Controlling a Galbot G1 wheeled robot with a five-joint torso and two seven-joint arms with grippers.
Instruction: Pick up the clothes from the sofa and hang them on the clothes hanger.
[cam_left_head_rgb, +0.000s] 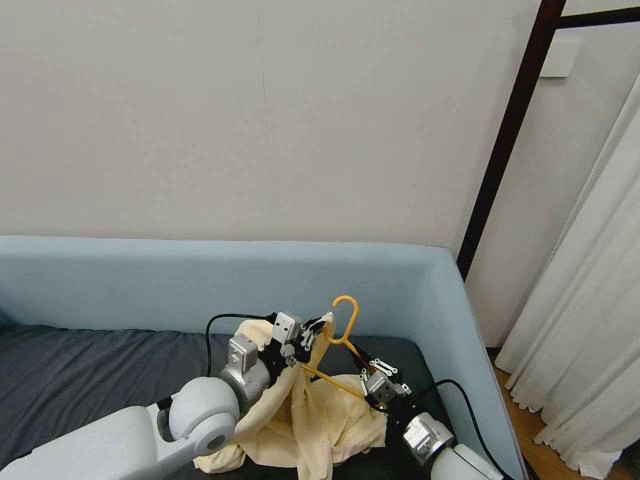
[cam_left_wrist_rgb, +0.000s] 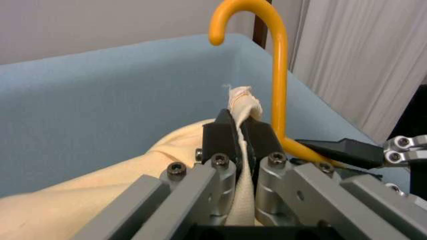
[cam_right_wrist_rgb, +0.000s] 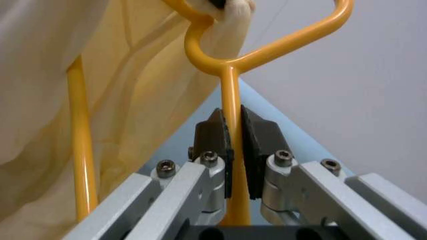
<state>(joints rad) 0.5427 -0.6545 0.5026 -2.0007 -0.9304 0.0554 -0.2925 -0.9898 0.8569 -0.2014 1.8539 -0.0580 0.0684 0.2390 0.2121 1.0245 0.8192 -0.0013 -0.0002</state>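
Note:
A pale yellow garment (cam_left_head_rgb: 310, 425) hangs from an orange hanger (cam_left_head_rgb: 343, 340) above the sofa seat, draped down between my two arms. My left gripper (cam_left_head_rgb: 318, 330) is shut on a bunched fold of the garment (cam_left_wrist_rgb: 241, 107) right beside the hanger's hook (cam_left_wrist_rgb: 257, 30). My right gripper (cam_left_head_rgb: 378, 388) is shut on the hanger's shoulder arm; its pads clamp the orange rod (cam_right_wrist_rgb: 231, 125). In the left wrist view the right gripper's dark fingertips (cam_left_wrist_rgb: 347, 151) show at the hanger's shoulder. The cloth (cam_right_wrist_rgb: 100, 75) covers part of the hanger frame.
The light blue sofa (cam_left_head_rgb: 200, 280) has a dark grey seat (cam_left_head_rgb: 90, 375) and a raised side wall on the right. A dark rack post (cam_left_head_rgb: 505, 140) rises behind the sofa's right end, with white curtains (cam_left_head_rgb: 590, 330) beside it.

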